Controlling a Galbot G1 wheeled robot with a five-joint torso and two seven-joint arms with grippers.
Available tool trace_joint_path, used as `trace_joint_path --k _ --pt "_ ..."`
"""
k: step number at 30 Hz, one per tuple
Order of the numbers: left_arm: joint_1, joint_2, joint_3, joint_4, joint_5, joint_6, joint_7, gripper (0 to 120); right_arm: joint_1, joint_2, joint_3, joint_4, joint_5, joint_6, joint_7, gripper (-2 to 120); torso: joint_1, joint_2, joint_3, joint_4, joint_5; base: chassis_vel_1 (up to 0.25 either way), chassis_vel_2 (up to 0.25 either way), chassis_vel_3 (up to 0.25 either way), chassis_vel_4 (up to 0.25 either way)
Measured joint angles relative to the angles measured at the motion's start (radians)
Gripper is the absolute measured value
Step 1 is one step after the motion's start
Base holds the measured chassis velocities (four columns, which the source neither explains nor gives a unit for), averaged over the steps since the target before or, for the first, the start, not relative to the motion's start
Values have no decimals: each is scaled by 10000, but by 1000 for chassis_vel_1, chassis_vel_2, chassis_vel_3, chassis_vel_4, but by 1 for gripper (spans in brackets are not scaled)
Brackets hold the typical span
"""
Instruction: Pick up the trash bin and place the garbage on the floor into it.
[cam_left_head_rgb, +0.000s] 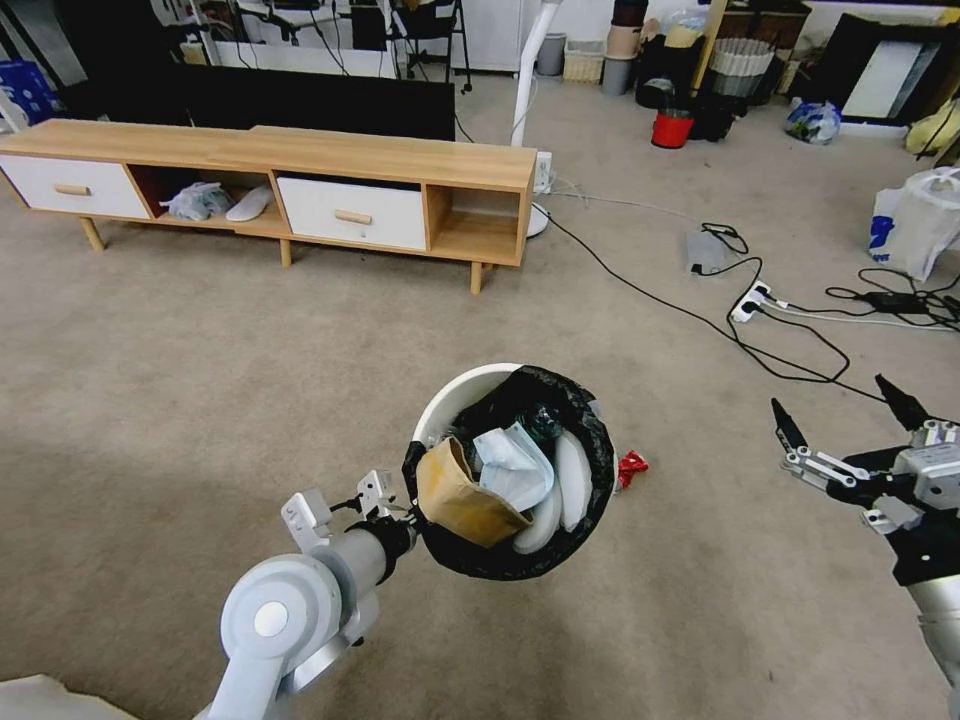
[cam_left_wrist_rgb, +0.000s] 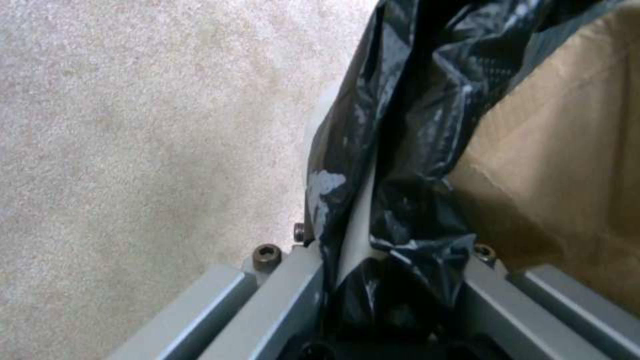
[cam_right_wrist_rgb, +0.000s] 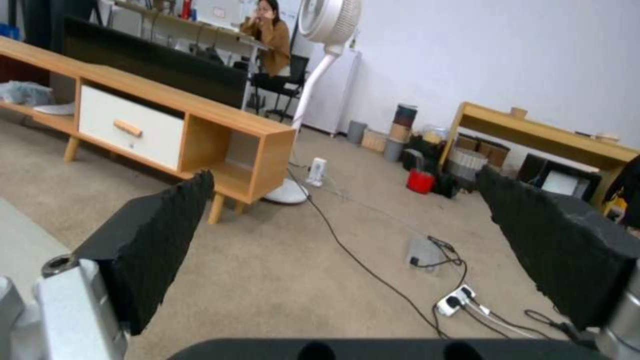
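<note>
Head view: left pincer (cam_left_head_rgb: 405, 520) clamped on near rim of small round white plastic bin lined with black bag (cam_left_head_rgb: 515, 470), held above greyish-beige carpet floor (cam_left_head_rgb: 180, 380). Brown paper carton (cam_left_head_rgb: 462, 495) and crumpled light-blue face mask (cam_left_head_rgb: 515, 470) inside. Right pincer (cam_left_head_rgb: 850, 420) raised at right, fingers spread wide, nothing between them. Red-and-white wrapper (cam_left_head_rgb: 631, 467) on carpet just beside bin's right edge. Open carpet beyond; black cables (cam_left_head_rgb: 740, 320) farther right, long wooden cabinet (cam_left_head_rgb: 270, 185) at rear.

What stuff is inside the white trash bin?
Inside the trash bin, on its black bag, lie a brown paper carton, a crumpled light-blue face mask and pale white pieces. Anything deeper is covered. The left end effector grips the rim.
</note>
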Motion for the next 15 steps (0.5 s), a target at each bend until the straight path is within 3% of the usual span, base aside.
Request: trace_joint_path --k 15 --pt "-71 12 2 90 130 1 53 0 17 10 83 78 205 -401 -85 100 0 0 0 0 1 0 0 0 0"
